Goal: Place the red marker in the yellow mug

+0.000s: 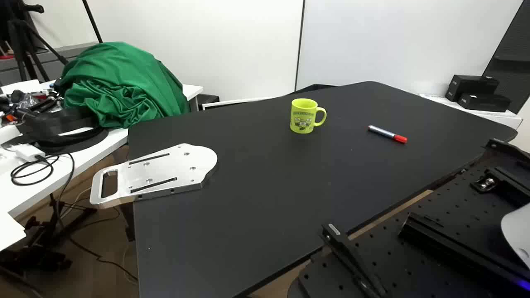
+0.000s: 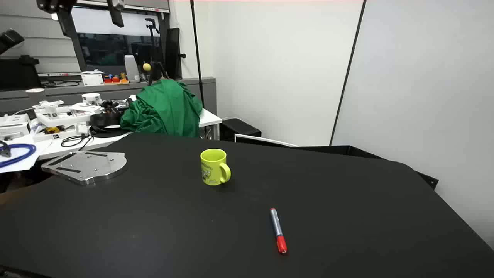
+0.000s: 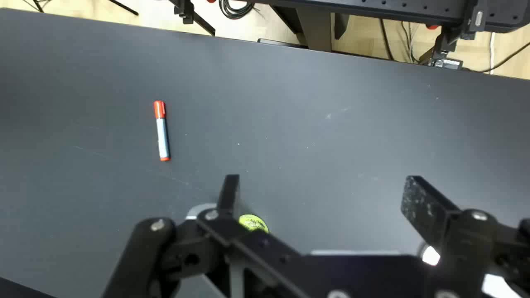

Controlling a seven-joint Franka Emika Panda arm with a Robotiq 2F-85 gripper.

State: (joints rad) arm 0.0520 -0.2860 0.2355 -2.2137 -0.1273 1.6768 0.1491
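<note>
The tool [image 3: 322, 188] gaped wide, holding nothing. The red marker [image 3: 162, 132] lay on the table [image 3: 290, 124], left of centre in the wrist view; the yellow mug [image 1: 302, 117] stood upright, apart from it.

Red marker [image 1: 387, 134] (seemingly capped) near upright yellow mug [image 1: 303, 117]

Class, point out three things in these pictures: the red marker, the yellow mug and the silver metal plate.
Red marker [image 3: 162, 131]: wrist view, on its pale barrel.
Yellow mug [image 2: 213, 168]: in an exterior view, on its outer wall.
Silver metal plate [image 1: 165, 169]: in an exterior view, on its flat top.
</note>
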